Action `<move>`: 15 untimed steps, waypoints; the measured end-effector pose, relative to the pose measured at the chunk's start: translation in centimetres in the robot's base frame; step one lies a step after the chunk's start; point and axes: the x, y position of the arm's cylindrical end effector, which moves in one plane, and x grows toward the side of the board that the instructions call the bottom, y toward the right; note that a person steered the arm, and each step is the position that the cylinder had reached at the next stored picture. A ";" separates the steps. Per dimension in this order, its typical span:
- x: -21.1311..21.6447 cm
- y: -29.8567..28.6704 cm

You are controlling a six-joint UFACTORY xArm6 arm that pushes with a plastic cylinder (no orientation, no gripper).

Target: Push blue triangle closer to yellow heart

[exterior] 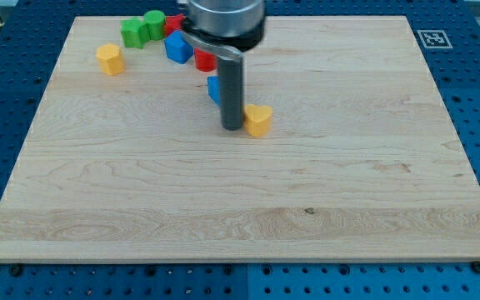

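My tip (pixel 232 128) rests on the wooden board (pixel 240 208) near its middle top. A yellow block (pixel 258 121), which looks like the heart, sits just to the tip's right, touching or nearly touching it. A blue block (pixel 213 88), mostly hidden behind the rod, shows at the rod's left edge a little above the tip; its shape cannot be made out. A second, larger blue block (pixel 177 47) lies further up and left.
A red block (pixel 204 59) lies by the rod next to the larger blue block. Another red block (pixel 173 22) and two green blocks (pixel 133 33) (pixel 154 23) cluster at the top left. A second yellow block (pixel 109 59) sits left of them.
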 end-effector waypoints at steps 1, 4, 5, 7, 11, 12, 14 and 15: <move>-0.1 -2.9; -6.0 -6.3; -4.4 1.8; -6.4 -0.3; -4.4 7.7; -6.1 9.7; -3.2 14.7; -1.7 12.0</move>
